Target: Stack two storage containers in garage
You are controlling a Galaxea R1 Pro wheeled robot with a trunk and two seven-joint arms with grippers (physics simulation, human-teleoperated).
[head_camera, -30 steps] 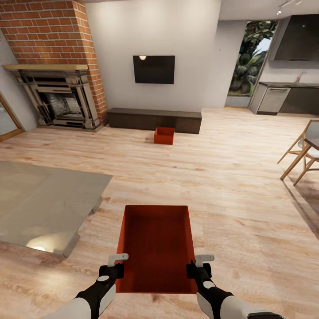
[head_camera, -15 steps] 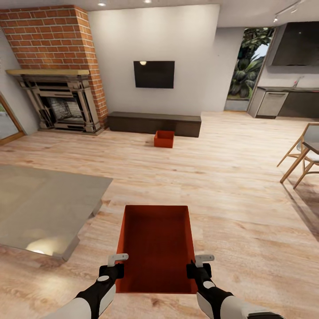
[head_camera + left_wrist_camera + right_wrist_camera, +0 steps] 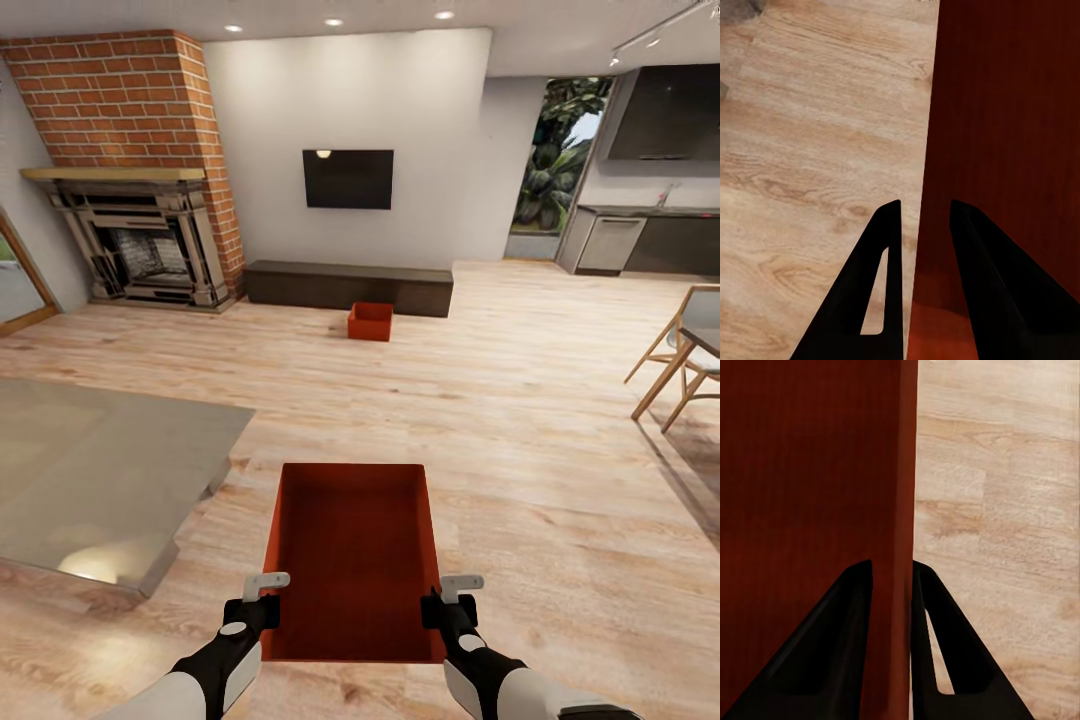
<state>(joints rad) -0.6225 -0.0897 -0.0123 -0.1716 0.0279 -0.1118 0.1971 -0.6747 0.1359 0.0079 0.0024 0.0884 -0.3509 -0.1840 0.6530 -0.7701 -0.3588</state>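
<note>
Between both grippers' fingers (image 3: pixel 265 581), an open orange-red container (image 3: pixel 350 550), lidless, thin-walled.

One orange-red container (image 3: pixel 352 560) held level, the other (image 3: pixel 370 321) beside the bench.

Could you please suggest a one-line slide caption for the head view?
Both grippers, left and right, clamp an open orange-red rectangular bin above light wood planks; its twin waits beside the dark bench.

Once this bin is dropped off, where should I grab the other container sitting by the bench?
Probably as with the held container: one thin long side wall per gripper, coming down from above, a finger inside and one outside. The far container stands upright and lidless on the wood floor before the bench, its near side unobstructed.
</note>
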